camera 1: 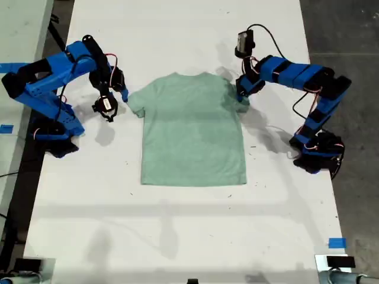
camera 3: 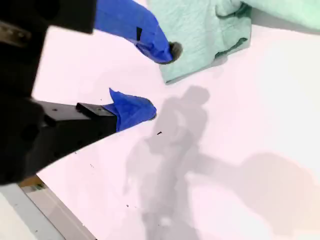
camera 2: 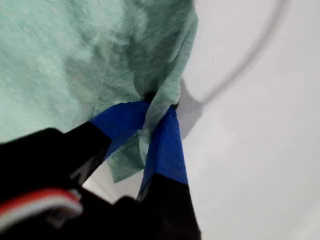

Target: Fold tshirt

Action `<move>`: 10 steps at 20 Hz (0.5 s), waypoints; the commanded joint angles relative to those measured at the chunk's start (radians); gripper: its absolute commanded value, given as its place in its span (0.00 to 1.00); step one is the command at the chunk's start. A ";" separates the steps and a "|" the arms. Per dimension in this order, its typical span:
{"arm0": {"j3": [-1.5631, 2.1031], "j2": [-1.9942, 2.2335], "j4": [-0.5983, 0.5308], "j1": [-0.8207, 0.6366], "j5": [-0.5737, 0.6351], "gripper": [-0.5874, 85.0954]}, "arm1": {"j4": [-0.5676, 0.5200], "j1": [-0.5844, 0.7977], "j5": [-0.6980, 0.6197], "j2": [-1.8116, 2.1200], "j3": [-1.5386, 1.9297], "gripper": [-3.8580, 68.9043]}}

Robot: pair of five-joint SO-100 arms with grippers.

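The tshirt (camera 1: 192, 133) lies flat on the white table (camera 1: 189, 231), pale mint green, neck toward the far edge. My first gripper (camera 1: 241, 98) is at the sleeve on the exterior view's right. In the first wrist view my first gripper (camera 2: 157, 107) is shut on a bunched fold of the tshirt (camera 2: 60, 50) at the sleeve edge. My second gripper (camera 1: 122, 97) hovers just beside the sleeve on the exterior view's left. It stands open (camera 3: 162, 80), with one fingertip (camera 3: 167, 50) at the edge of that sleeve and nothing between the fingers.
Both arm bases stand on the table, one at each side in the exterior view. Blue tape marks sit near the front right corner (camera 1: 336, 242) and the left edge (camera 1: 6, 128) of that view. Dark floor (camera 1: 355, 35) lies beyond the table's right edge.
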 commanded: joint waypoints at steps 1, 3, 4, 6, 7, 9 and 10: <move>-0.021 0.003 -0.008 0.017 -0.003 0.16 | 0.132 -0.006 0.055 0.103 -0.086 0.03; -0.020 0.003 -0.009 0.021 -0.005 0.16 | 0.255 -0.037 0.100 0.189 -0.178 0.03; -0.020 0.002 -0.009 0.023 -0.006 0.16 | 0.314 -0.060 0.126 0.215 -0.242 0.03; -0.020 0.002 -0.011 0.023 -0.008 0.16 | 0.428 -0.123 0.178 0.206 -0.414 0.03; -0.020 0.002 -0.011 0.023 -0.008 0.16 | 0.457 -0.167 0.207 0.189 -0.492 0.03; -0.021 0.002 -0.015 0.026 -0.009 0.16 | 0.486 -0.264 0.279 0.120 -0.635 0.03; -0.021 0.002 -0.018 0.029 -0.011 0.16 | 0.486 -0.316 0.321 0.067 -0.698 0.03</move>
